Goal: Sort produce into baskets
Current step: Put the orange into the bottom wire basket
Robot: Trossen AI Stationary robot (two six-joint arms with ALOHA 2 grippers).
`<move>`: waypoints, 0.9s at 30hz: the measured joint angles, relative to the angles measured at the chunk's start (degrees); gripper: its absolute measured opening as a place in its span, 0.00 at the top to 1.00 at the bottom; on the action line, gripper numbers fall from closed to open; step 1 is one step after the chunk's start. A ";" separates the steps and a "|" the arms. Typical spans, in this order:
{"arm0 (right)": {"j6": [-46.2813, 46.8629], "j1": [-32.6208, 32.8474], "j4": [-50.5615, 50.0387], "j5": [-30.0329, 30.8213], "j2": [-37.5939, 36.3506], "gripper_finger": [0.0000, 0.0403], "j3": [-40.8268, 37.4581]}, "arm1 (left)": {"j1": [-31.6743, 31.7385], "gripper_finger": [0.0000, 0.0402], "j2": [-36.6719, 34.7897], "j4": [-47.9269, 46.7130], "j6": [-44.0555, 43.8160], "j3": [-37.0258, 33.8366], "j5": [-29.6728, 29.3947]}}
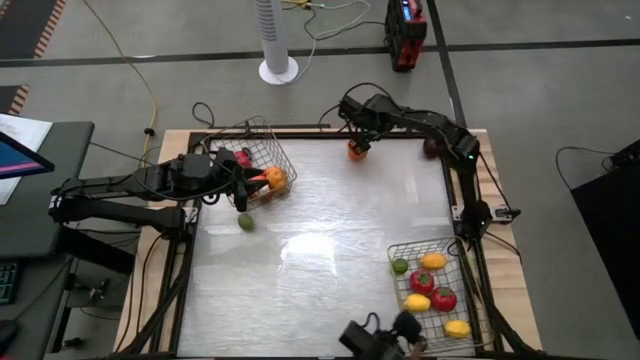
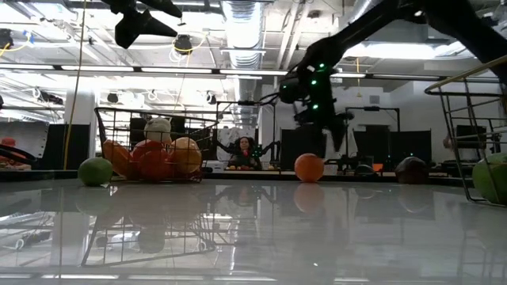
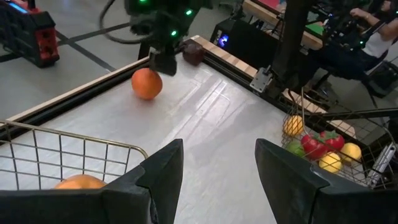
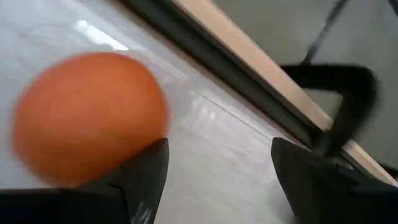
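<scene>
**Right gripper above an orange at the far table edge**

Right gripper was held with its fingers spread and nothing grasped, just above an orange that rested on the table beside the far rail. Well away from it, the near basket was filled with lemons, tomatoes and a lime. Left gripper, also parted and unladen, was positioned at the tilted far basket, with a lime lying just beside it.

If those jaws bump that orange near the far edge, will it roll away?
Probably: the orange looks round and sits on a glossy table. The right gripper, open beside it, may nudge it. The raised edge behind should stop it.
</scene>
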 joint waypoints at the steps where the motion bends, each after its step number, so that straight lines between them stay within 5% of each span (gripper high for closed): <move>1: -1.61 0.56 -0.02 -0.33 1.09 0.23 1.15 | 0.00 0.53 0.00 0.00 0.00 0.00 0.00; 12: -27.13 9.51 -0.51 1.46 3.52 0.23 11.41 | 0.00 0.53 0.00 -0.20 0.00 0.00 0.00; 17: -24.56 9.69 1.90 -12.78 2.89 0.23 14.90 | 0.02 0.53 0.00 -0.20 0.00 0.00 -0.04; 27: -11.35 7.59 12.40 -21.42 4.05 0.20 14.76 | 0.02 0.53 0.00 -0.18 -0.52 0.02 -0.15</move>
